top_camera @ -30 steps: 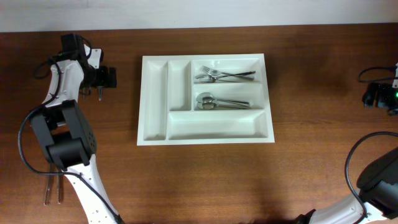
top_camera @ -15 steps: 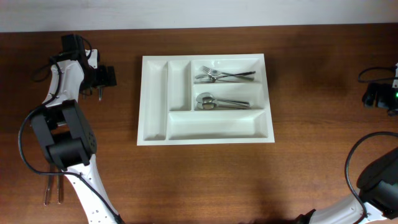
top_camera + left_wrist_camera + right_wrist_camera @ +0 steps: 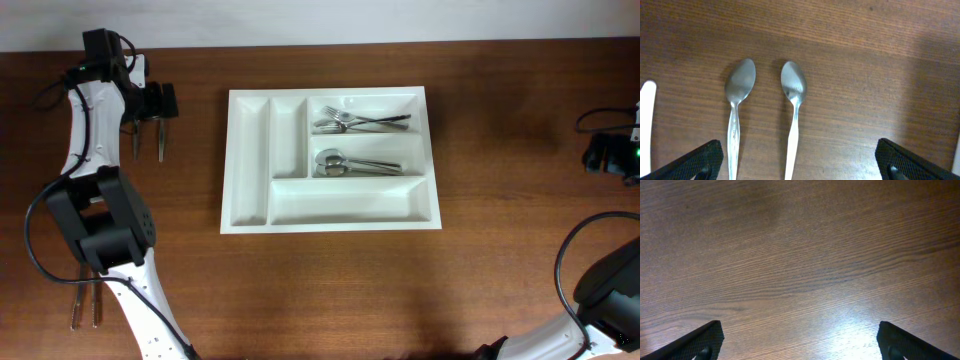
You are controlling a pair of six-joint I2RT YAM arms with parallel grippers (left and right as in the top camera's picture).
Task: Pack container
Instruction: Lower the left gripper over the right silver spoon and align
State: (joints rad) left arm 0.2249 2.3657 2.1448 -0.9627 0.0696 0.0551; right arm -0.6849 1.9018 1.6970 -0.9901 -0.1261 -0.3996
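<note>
White plastic tray [image 3: 250, 160] in the middle of the wooden table [image 3: 500, 280], both grippers off to the sides with fingers spread.

Its far-right long compartment holds forks [image 3: 360, 122], the one just nearer holds spoons [image 3: 345, 163], and the nearest long compartment and the two narrow upright ones on the left show only white plastic. Well to the left, at the far-left part of the table, the left gripper [image 3: 800, 165] hangs above a pair of loose spoons [image 3: 740, 85] lying side by side on the wood, bowls level, not touching; its fingers [image 3: 692, 160] stand wide apart on either side of them. At the near-left edge lie two thin metal pieces [image 3: 85, 305], too small to identify. Far right, the right gripper [image 3: 800, 342] faces bare wood with its fingers [image 3: 912, 337] also wide apart, gripping nothing.
</note>
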